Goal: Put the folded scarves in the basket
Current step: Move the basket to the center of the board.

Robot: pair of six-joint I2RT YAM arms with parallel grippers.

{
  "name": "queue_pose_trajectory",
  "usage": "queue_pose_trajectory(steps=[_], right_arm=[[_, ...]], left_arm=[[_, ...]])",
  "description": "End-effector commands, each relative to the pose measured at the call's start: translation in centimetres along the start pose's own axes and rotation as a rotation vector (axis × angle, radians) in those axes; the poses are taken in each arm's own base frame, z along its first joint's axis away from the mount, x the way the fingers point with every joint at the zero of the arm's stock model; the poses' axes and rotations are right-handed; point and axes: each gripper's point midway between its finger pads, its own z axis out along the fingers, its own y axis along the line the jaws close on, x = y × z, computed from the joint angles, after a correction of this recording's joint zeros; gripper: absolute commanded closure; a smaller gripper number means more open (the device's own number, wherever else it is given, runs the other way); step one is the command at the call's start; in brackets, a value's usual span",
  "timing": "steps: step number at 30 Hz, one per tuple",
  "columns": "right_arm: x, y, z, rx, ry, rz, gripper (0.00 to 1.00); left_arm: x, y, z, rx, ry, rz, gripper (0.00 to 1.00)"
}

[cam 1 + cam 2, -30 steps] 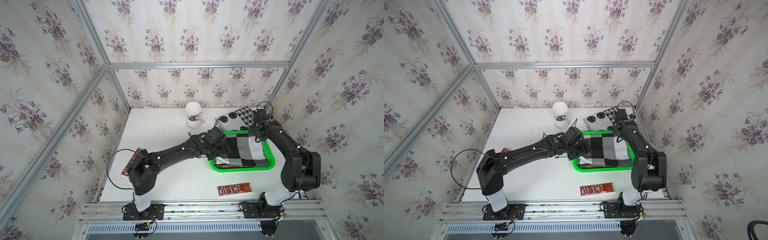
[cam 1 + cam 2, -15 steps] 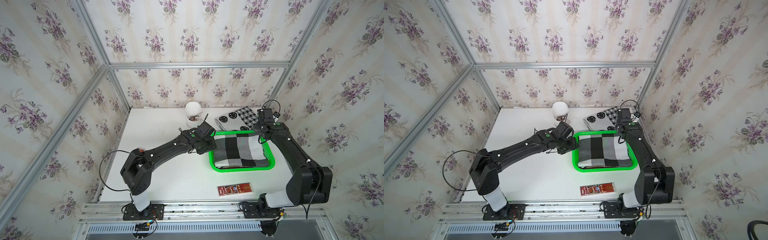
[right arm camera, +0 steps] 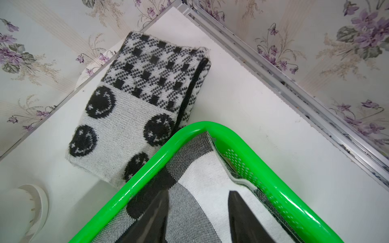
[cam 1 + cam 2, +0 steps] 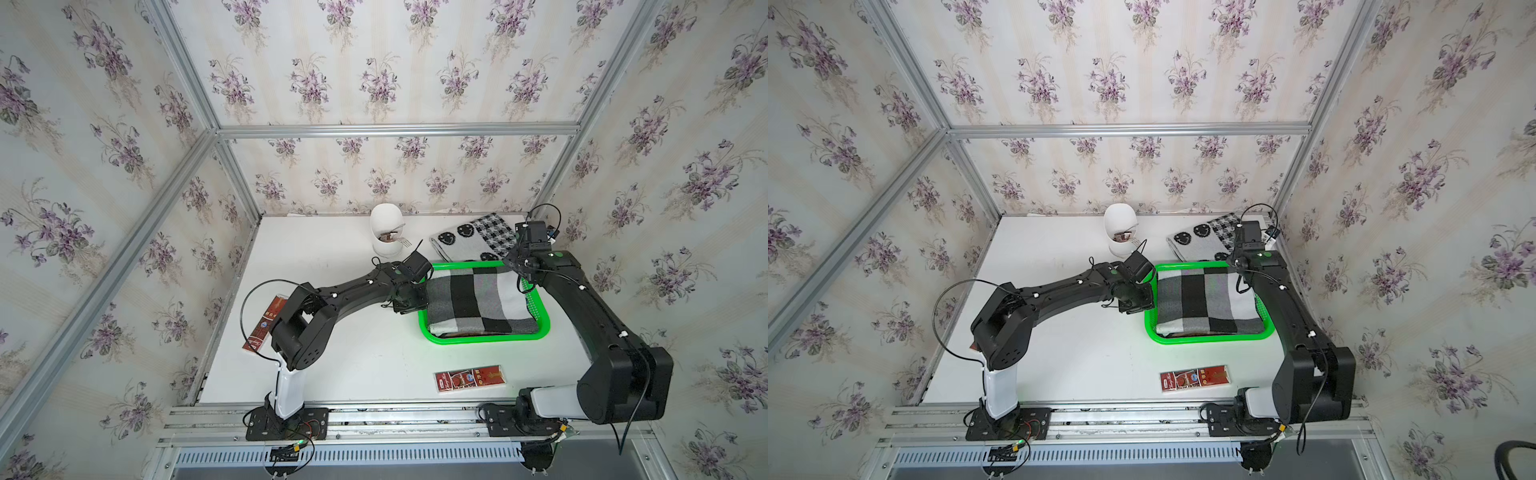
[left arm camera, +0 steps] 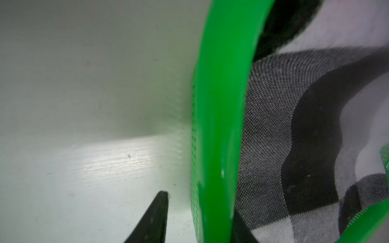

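Note:
The folded scarf (image 4: 478, 299) (image 4: 1204, 297), checked in black, grey and white, lies flat inside the bright green basket (image 4: 482, 338) (image 4: 1208, 338). My left gripper (image 4: 415, 297) (image 4: 1144, 297) is at the basket's left rim. In the left wrist view the left gripper (image 5: 200, 206) straddles the basket (image 5: 221, 105) rim: one finger stands over the table with a gap to the wall, the other is inside by the scarf (image 5: 273, 105). My right gripper (image 4: 519, 266) (image 3: 199, 193) hovers open over the scarf (image 3: 200, 174) at the far right corner of the basket (image 3: 242, 134).
A second knitted scarf with smiley faces (image 4: 469, 239) (image 3: 130, 94) lies behind the basket against the back wall. A white cup with cutlery (image 4: 386, 230) stands at the back. One red packet (image 4: 469, 378) lies near the front edge and another (image 4: 266, 322) by the left wall.
The left gripper has drawn back off the scarf to the basket's left rim and narrowed its jaws. The right gripper rose a little at the far right corner. The scarf now lies free.

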Motion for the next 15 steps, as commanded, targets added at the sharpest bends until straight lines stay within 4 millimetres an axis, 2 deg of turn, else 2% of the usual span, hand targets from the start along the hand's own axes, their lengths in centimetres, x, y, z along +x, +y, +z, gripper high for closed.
queue_pose_trajectory(steps=[1, 5, 7, 10, 15], right_arm=[[-0.5, 0.1, -0.4, -0.008, -0.016, -0.004, 0.49], [-0.5, 0.6, -0.2, -0.028, -0.011, 0.003, 0.49], [-0.5, 0.8, -0.1, -0.032, -0.006, 0.005, 0.49], [-0.7, 1.1, 0.0, -0.034, -0.01, 0.007, 0.49], [-1.1, 1.5, 0.6, -0.032, -0.022, 0.014, 0.49]], left_arm=[[-0.9, 3.7, -1.9, -0.137, -0.079, 0.007, 0.7], [-1.0, 7.8, -4.1, -0.197, -0.11, -0.036, 0.8], [-0.9, 9.8, -5.4, -0.214, -0.118, -0.044, 0.79], [-0.5, 13.6, -8.3, -0.28, -0.137, -0.034, 0.79], [1.1, 20.0, -12.5, -0.39, -0.092, -0.052, 0.82]])
